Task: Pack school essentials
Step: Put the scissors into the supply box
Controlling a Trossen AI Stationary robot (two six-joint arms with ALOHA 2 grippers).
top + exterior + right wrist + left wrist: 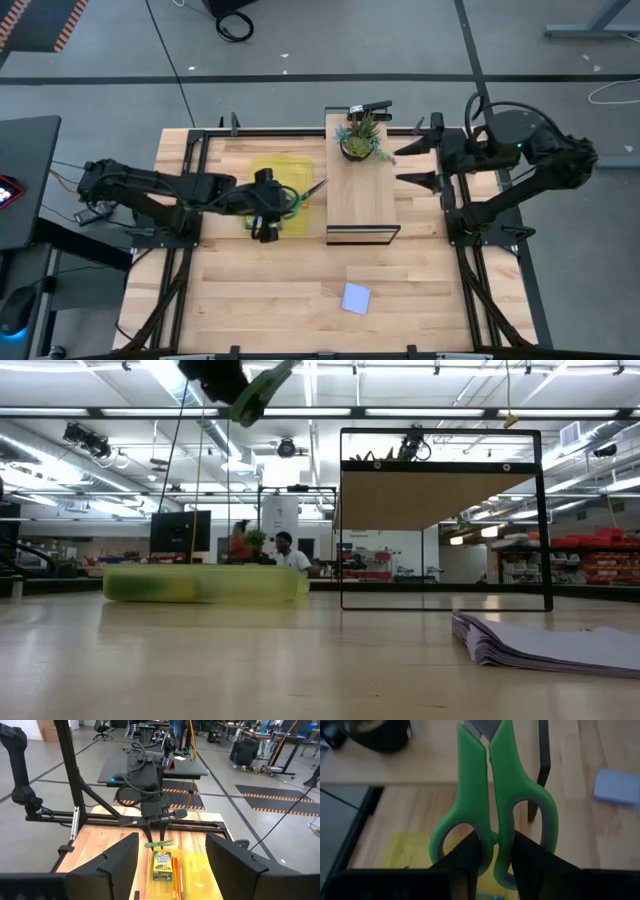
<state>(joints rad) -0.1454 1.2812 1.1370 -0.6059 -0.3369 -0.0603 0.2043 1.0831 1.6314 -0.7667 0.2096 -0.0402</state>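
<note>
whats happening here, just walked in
The left tool holds the green scissors by the handles, lifted above the yellow case. A crayon box and orange pencils already lie in that case. The blue sticky pad is still out on the table. The right tool waits open beside the small shelf with the plant.

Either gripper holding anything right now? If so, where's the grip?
Left gripper holds the green-handled scissors, fingers clamped at the handle loops, above the yellow case. Right gripper is open and holds nothing.
</note>
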